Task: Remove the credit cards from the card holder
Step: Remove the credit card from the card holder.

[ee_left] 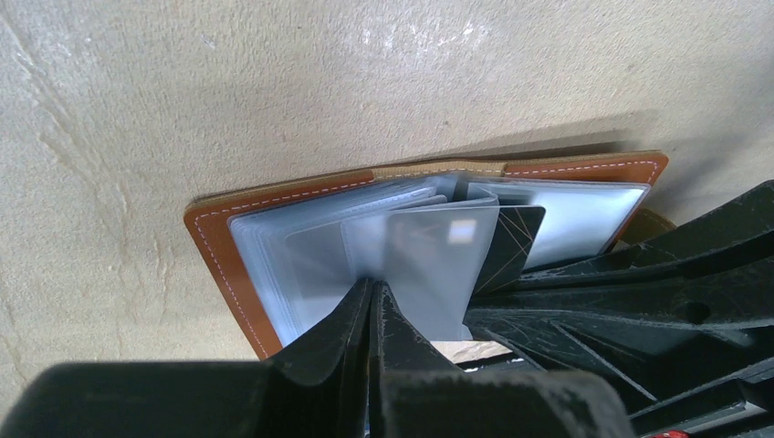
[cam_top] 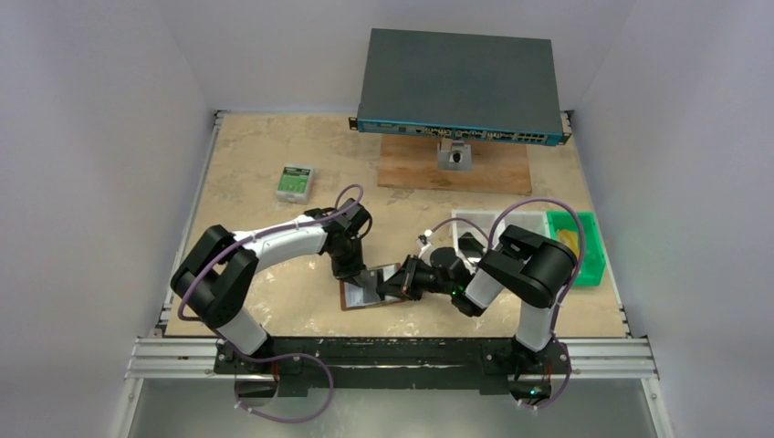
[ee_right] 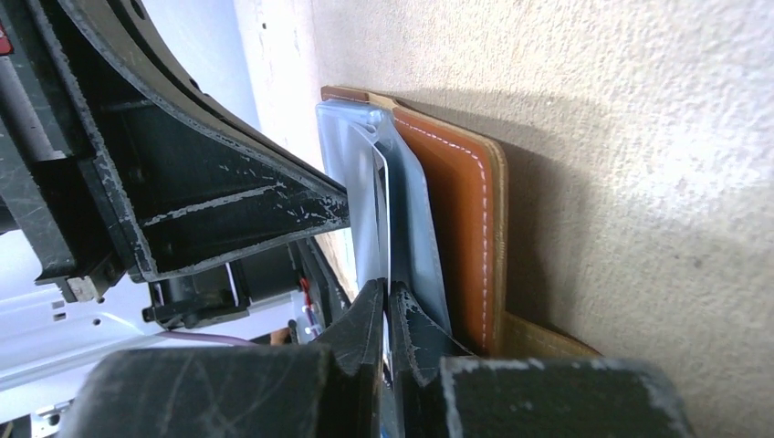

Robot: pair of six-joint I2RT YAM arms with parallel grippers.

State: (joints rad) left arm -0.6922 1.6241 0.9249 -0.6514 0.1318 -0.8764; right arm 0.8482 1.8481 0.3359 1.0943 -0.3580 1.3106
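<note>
Two sets of jaws were clenched on the same small thing; the card holder (cam_top: pixel 370 292) lay open and flat on the table (cam_top: pixel 256 182), near its front edge, between the arms. The left gripper (ee_left: pixel 372 288) had pinched the lower edge of one of the clear sleeves (ee_left: pixel 429 251) fanning up from the brown leather cover; the right gripper (ee_right: pixel 388 294) was shut on a thin pale leaf of that same stack from the opposite side, and whether a card sat inside its pinch could not be told. A dark card (ee_left: pixel 513 245) with fine gold lines showed between the sleeves, close to the right fingers.

By the look of it the holder was light and would slide or lift if pulled without being pinned; the sleeves were thin, floppy and probably slick, likely to buckle or slip out; the cards were stiff and flat, so the sound grip was probably on a card's exposed edge, drawn along its pocket while the other arm held the sleeve or cover down.
</note>
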